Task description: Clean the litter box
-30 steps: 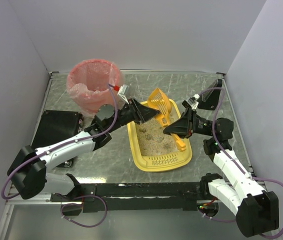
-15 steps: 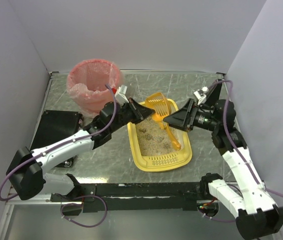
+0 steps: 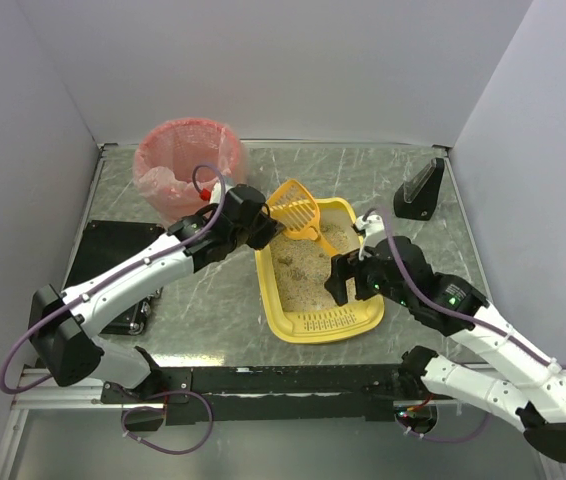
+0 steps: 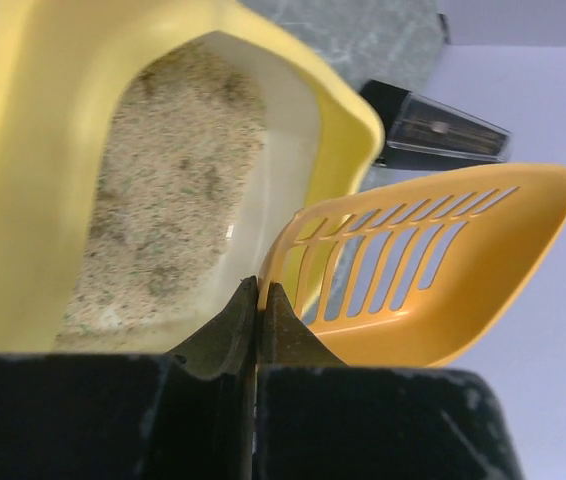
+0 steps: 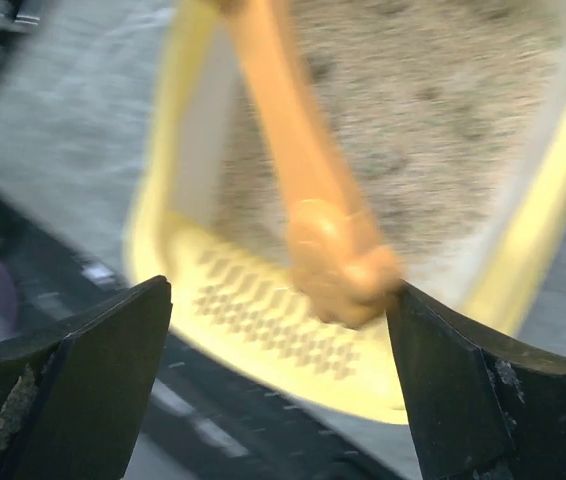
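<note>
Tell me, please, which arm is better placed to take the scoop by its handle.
Probably the right: the right gripper has open jaws with the handle of the scoop between them, above the litter box. The left gripper is shut on the scoop's slotted head.

Your two arms share one build; left arm (image 3: 128, 285) and right arm (image 3: 498, 335) both show white rounded link shells set between chunky black joint housings; a purple cable (image 3: 15, 362) runs along each arm, looping free near wrist and shoulder; both mount on a black base rail (image 3: 283, 378), with a small red spot beside each mount; left gripper (image 4: 258, 300): matte black wedge fingers, edges scuffed and dusty; right gripper (image 5: 281, 300): same black fingers (image 5: 83, 380), broad and flat-faced, pale grit specks low on the left one.
</note>
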### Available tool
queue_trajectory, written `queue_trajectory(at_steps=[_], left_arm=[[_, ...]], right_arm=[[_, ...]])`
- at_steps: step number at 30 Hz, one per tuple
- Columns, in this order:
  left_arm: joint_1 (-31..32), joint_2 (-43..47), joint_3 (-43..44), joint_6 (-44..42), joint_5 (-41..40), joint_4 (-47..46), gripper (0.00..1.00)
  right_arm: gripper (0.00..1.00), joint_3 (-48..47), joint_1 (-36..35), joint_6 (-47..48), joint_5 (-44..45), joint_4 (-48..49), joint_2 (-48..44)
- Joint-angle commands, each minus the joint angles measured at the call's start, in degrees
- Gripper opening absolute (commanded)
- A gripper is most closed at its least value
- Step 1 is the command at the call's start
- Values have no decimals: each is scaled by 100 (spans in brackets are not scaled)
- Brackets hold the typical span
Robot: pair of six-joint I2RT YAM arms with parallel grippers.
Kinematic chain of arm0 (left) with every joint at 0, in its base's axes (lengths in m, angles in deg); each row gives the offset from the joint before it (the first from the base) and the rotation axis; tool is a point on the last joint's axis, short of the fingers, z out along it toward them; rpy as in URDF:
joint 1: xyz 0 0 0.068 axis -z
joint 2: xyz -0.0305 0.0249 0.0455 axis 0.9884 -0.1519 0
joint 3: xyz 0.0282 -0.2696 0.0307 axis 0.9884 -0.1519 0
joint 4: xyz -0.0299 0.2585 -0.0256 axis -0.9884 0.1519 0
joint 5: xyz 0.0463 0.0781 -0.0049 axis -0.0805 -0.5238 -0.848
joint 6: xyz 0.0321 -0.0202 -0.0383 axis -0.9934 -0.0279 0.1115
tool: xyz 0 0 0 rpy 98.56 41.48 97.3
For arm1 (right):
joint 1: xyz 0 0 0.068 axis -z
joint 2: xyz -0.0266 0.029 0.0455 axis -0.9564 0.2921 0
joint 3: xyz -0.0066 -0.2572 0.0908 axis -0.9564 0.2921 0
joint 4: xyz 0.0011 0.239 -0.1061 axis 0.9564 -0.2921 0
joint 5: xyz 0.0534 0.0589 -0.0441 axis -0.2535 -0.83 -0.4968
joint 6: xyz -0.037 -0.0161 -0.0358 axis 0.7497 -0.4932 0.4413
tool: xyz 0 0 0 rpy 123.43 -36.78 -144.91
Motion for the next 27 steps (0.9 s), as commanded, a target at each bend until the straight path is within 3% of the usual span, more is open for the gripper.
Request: queue_trajectory(at_steps=[1,4,10,21,27], left_arm=[[22,-107,393,360,-213,860,1],[22,-72,393,316,-48,897,1],[22,-28,402,492,24,1116,1],[22,-2,376,562,199,1055,1],[22,-89,393,351,472,1010,1]], right_arm=[[93,-151,-327,923,2036,88,-33],[93,52,-345,1362,2329,334,-85],[88,342,-537,1794,1002,932,55],[80,263,-1004,2216,1836,1644,1021],[66,201,-1083,2366,1713,1872,1356]])
